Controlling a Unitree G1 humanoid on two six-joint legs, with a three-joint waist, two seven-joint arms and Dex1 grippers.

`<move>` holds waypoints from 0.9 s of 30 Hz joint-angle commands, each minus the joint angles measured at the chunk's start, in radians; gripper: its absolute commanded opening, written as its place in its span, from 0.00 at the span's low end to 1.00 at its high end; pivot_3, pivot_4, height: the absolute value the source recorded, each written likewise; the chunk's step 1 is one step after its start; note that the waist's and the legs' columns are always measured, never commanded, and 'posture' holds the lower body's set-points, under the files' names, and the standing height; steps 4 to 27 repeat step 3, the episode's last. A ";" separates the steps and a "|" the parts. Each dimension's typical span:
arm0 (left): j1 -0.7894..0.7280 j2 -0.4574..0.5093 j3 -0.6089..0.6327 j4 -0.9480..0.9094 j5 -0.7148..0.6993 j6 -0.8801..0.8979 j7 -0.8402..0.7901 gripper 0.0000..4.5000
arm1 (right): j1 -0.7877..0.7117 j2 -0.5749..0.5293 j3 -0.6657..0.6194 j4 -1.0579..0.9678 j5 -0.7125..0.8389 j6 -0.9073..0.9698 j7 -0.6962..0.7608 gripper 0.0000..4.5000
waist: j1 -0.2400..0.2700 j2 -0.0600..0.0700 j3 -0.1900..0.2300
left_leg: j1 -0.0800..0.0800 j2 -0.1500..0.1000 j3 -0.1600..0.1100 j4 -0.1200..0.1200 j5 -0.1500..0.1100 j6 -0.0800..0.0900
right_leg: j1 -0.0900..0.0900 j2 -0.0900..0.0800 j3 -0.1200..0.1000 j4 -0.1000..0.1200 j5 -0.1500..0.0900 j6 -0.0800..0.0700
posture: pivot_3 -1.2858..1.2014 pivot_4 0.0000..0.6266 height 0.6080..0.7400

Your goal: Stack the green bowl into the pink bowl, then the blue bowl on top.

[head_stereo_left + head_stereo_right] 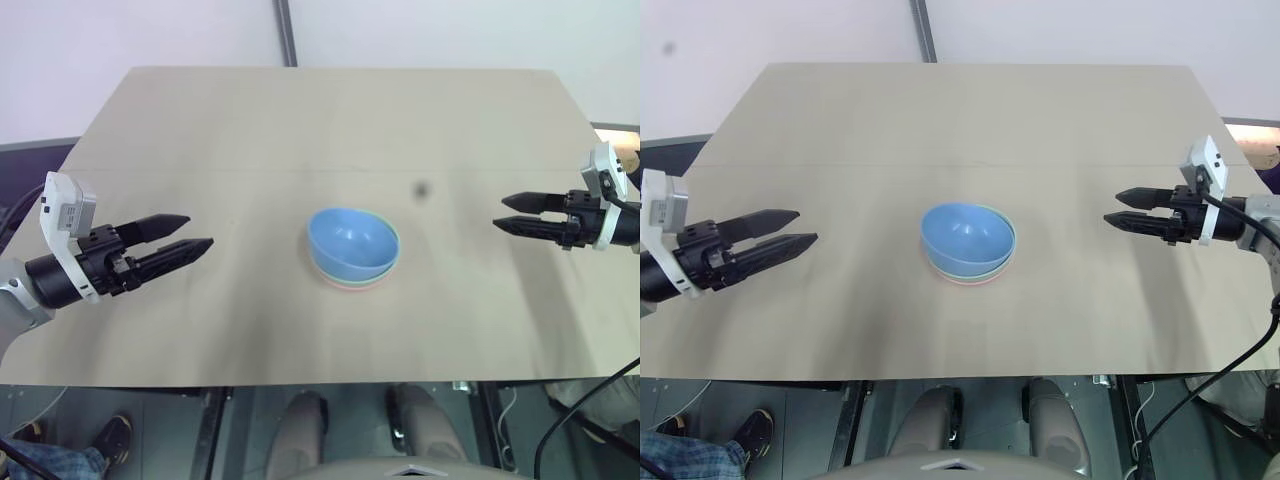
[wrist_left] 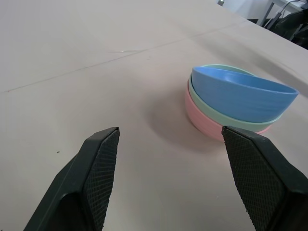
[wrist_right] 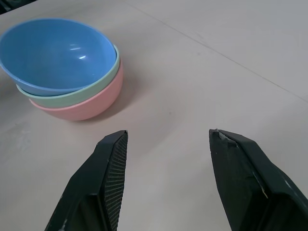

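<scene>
- Smooth plastic bowls stacked mid-table (image 1: 250,120): pink bowl (image 3: 91,107) at bottom, green bowl (image 3: 72,98) nested in it, blue bowl (image 1: 350,240) on top, sitting tilted.
- Left gripper (image 1: 195,233) jaws wide, empty; stack ahead of its fingertips, well apart.
- Right gripper (image 1: 505,213) jaws wide, empty; stack ahead, well apart.
- Fingers (image 2: 101,168) black with cross-hatched pads.
- Tabletop matte beige, flat.

Mid-table (image 1: 200,120), the blue bowl (image 1: 350,240) sits tilted in the green bowl (image 2: 211,108), which sits in the pink bowl (image 2: 207,125). Left gripper (image 1: 190,236) and right gripper (image 1: 510,214) flank the stack, well apart.
</scene>
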 commanded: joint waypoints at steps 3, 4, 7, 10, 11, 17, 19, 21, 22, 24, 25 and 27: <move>-0.007 0.018 0.010 -0.022 0.004 -0.024 -0.014 0.80 | 0.009 -0.013 -0.038 -0.031 0.016 -0.026 0.021 0.66 | 0.000 0.000 0.000 | 0.000 0.000 0.000 0.000 0.000 0.000 | 0.000 0.000 0.000 0.000 0.000 0.000 | 0.52 0.24 1.00; -0.007 0.018 0.010 -0.022 0.004 -0.024 -0.014 0.80 | 0.009 -0.013 -0.038 -0.031 0.016 -0.026 0.021 0.66 | 0.000 0.000 0.000 | 0.000 0.000 0.000 0.000 0.000 0.000 | 0.000 0.000 0.000 0.000 0.000 0.000 | 0.52 0.24 1.00; -0.007 0.018 0.010 -0.022 0.004 -0.024 -0.014 0.80 | 0.009 -0.013 -0.038 -0.031 0.016 -0.026 0.021 0.66 | 0.000 0.000 0.000 | 0.000 0.000 0.000 0.000 0.000 0.000 | 0.000 0.000 0.000 0.000 0.000 0.000 | 0.52 0.24 1.00; -0.007 0.018 0.010 -0.022 0.004 -0.024 -0.014 0.80 | 0.009 -0.013 -0.038 -0.031 0.016 -0.026 0.021 0.66 | 0.000 0.000 0.000 | 0.000 0.000 0.000 0.000 0.000 0.000 | 0.000 0.000 0.000 0.000 0.000 0.000 | 0.52 0.24 1.00; -0.007 0.018 0.010 -0.022 0.004 -0.024 -0.014 0.80 | 0.009 -0.013 -0.038 -0.031 0.016 -0.026 0.021 0.66 | 0.000 0.000 0.000 | 0.000 0.000 0.000 0.000 0.000 0.000 | 0.000 0.000 0.000 0.000 0.000 0.000 | 0.52 0.24 1.00; -0.007 0.018 0.010 -0.022 0.004 -0.024 -0.014 0.80 | 0.009 -0.013 -0.038 -0.031 0.016 -0.026 0.021 0.66 | 0.000 0.000 0.000 | 0.000 0.000 0.000 0.000 0.000 0.000 | 0.000 0.000 0.000 0.000 0.000 0.000 | 0.52 0.24 1.00; -0.007 0.018 0.010 -0.022 0.004 -0.024 -0.014 0.80 | 0.009 -0.013 -0.038 -0.031 0.016 -0.026 0.021 0.66 | 0.000 0.000 0.000 | 0.000 0.000 0.000 0.000 0.000 0.000 | 0.000 0.000 0.000 0.000 0.000 0.000 | 0.52 0.24 1.00; -0.007 0.018 0.010 -0.022 0.004 -0.024 -0.014 0.80 | 0.009 -0.013 -0.038 -0.031 0.016 -0.026 0.021 0.66 | 0.000 0.000 0.000 | 0.000 0.000 0.000 0.000 0.000 0.000 | 0.000 0.000 0.000 0.000 0.000 0.000 | 0.52 0.24 1.00; -0.007 0.018 0.010 -0.022 0.004 -0.024 -0.014 0.80 | 0.009 -0.013 -0.038 -0.031 0.016 -0.026 0.021 0.66 | 0.000 0.000 0.000 | 0.000 0.000 0.000 0.000 0.000 0.000 | 0.000 0.000 0.000 0.000 0.000 0.000 | 0.52 0.24 1.00; -0.007 0.018 0.010 -0.022 0.004 -0.024 -0.014 0.80 | 0.009 -0.013 -0.038 -0.031 0.016 -0.026 0.021 0.66 | 0.000 0.000 0.000 | 0.000 0.000 0.000 0.000 0.000 0.000 | 0.000 0.000 0.000 0.000 0.000 0.000 | 0.52 0.24 1.00; -0.007 0.018 0.010 -0.022 0.004 -0.024 -0.014 0.80 | 0.009 -0.013 -0.038 -0.031 0.016 -0.026 0.021 0.66 | 0.000 0.000 0.000 | 0.000 0.000 0.000 0.000 0.000 0.000 | 0.000 0.000 0.000 0.000 0.000 0.000 | 0.52 0.24 1.00; -0.007 0.018 0.010 -0.022 0.004 -0.024 -0.014 0.80 | 0.009 -0.013 -0.038 -0.031 0.016 -0.026 0.021 0.66 | 0.000 0.000 0.000 | 0.000 0.000 0.000 0.000 0.000 0.000 | 0.000 0.000 0.000 0.000 0.000 0.000 | 0.52 0.24 1.00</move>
